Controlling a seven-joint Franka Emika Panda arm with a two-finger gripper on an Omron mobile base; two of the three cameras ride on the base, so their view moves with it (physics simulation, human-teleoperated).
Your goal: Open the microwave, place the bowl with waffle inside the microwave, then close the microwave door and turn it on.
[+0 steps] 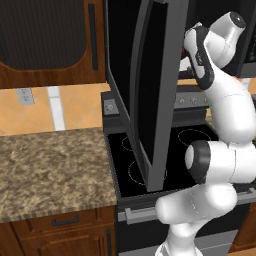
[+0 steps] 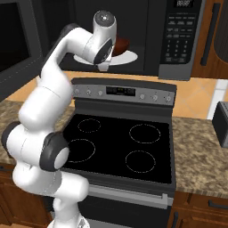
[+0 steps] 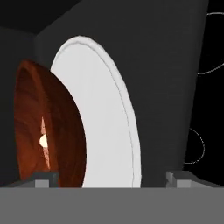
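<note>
The round, wood-grained reddish-brown bowl (image 3: pixel 48 127) sits on the smooth white disc plate (image 3: pixel 109 122) inside the dark microwave (image 2: pixel 178 40), a pale glint of light showing on it. The gripper (image 3: pixel 111 177) is at the cavity mouth, jaws spread wide apart, the bowl beside one fingertip. The glossy black glass door (image 1: pixel 150 95) hangs open over the flat black stove (image 2: pixel 120 147).

We see the white arm (image 2: pixel 49 111) rise from its base, fold at a dark elbow joint and reach up and forward, with the wrist bent toward the back. In the hand view the gripper (image 3: pixel 111 177) has its two dark finger tips (image 3: pixel 43 178) far apart at the bottom corners, and the bowl's side and the plate's edge show between them.
</note>
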